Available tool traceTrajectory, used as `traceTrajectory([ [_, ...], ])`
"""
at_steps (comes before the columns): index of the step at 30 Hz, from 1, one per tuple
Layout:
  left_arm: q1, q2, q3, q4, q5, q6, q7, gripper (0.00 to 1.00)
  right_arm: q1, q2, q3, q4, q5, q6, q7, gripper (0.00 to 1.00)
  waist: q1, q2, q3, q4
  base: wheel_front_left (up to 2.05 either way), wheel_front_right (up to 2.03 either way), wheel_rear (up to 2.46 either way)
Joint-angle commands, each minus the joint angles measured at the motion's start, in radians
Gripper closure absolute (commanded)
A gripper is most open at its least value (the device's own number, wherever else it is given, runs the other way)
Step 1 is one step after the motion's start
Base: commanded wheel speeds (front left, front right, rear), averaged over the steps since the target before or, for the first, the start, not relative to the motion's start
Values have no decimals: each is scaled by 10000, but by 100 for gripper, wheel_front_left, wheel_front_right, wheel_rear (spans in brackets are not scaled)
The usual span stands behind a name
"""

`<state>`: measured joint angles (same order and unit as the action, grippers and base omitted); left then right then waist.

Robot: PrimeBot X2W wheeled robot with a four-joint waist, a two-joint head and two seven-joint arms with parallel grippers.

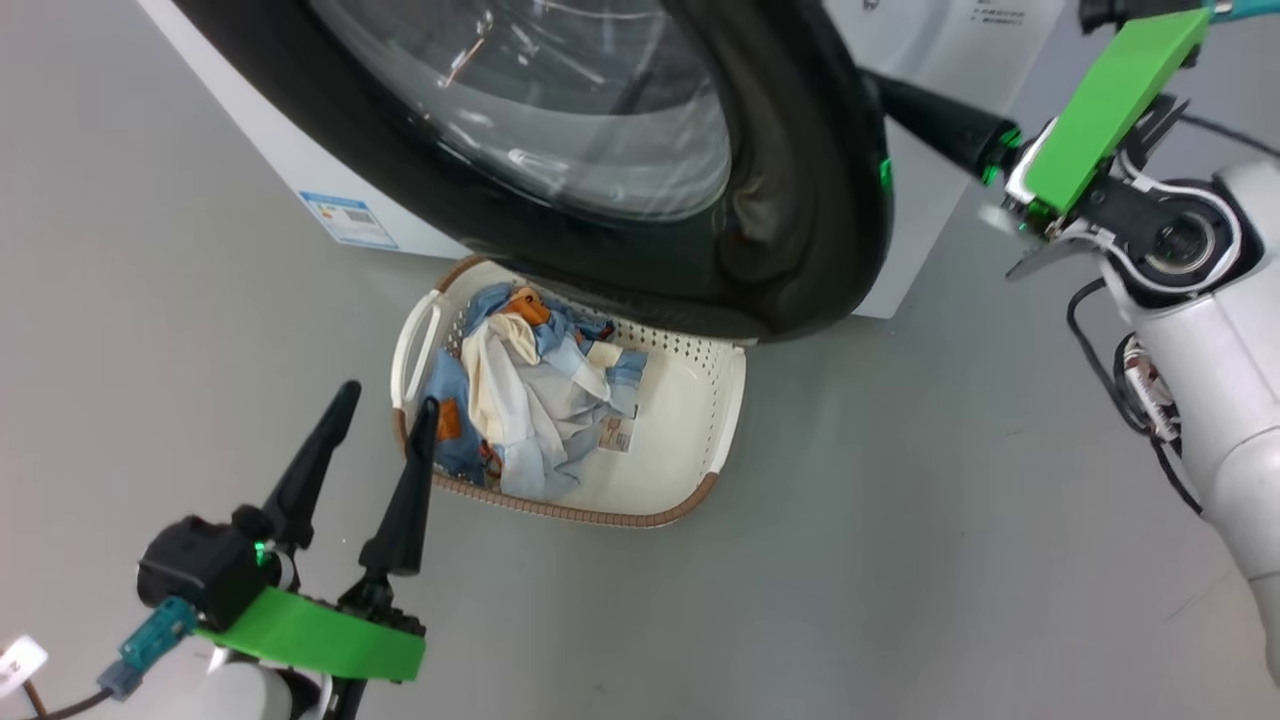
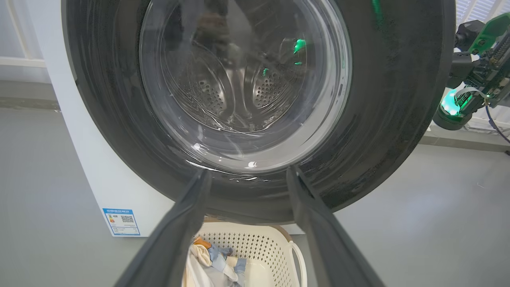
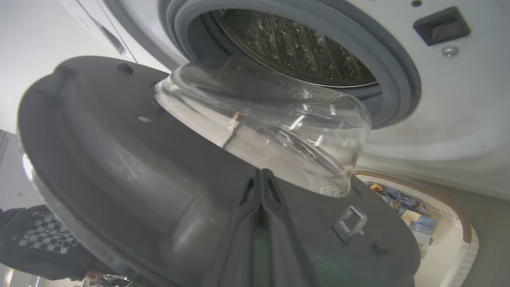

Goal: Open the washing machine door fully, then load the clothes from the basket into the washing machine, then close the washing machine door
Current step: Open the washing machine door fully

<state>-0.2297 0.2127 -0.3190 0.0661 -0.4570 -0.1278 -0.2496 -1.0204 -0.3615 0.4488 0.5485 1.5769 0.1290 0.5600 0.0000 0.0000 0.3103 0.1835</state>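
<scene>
The washing machine door (image 1: 800,200) stands partly open above the basket (image 1: 690,420). My right gripper (image 1: 900,95) reaches behind the door's free edge. In the right wrist view it (image 3: 261,179) is shut, its tips resting on the door's inner face (image 3: 119,159) just below the glass bowl (image 3: 259,119). Light-blue and cream clothes (image 1: 530,400) lie heaped in the basket's left half. My left gripper (image 1: 387,398) hangs open over the basket's near left rim, holding nothing. Behind the door are the grey gasket (image 3: 398,79) and the steel drum (image 3: 295,48).
The white washing machine (image 1: 930,250) carries a blue energy sticker (image 1: 347,218) low on its front. A metal latch hook (image 3: 350,221) sticks out of the door's inner face. A person's dark patterned sleeve (image 3: 40,239) is at the lower left of the right wrist view. Grey floor surrounds the basket.
</scene>
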Motion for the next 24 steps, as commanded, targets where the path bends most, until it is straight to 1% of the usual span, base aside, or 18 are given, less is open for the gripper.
traceTrajectory([
  [1,57,298,395,-171,159,-29,-122,0,312,255,242,-432,48,17,180,100,0,0,-160,-77,0,0,0],
  [8,250,304,429,-138,212,-29,-122,0,828,318,577,-882,-23,17,456,100,0,0,-432,-182,0,0,0],
  [24,744,176,390,-32,364,-29,-122,0,2007,536,1373,-2338,-47,17,1027,100,0,0,-1100,-332,0,0,0],
])
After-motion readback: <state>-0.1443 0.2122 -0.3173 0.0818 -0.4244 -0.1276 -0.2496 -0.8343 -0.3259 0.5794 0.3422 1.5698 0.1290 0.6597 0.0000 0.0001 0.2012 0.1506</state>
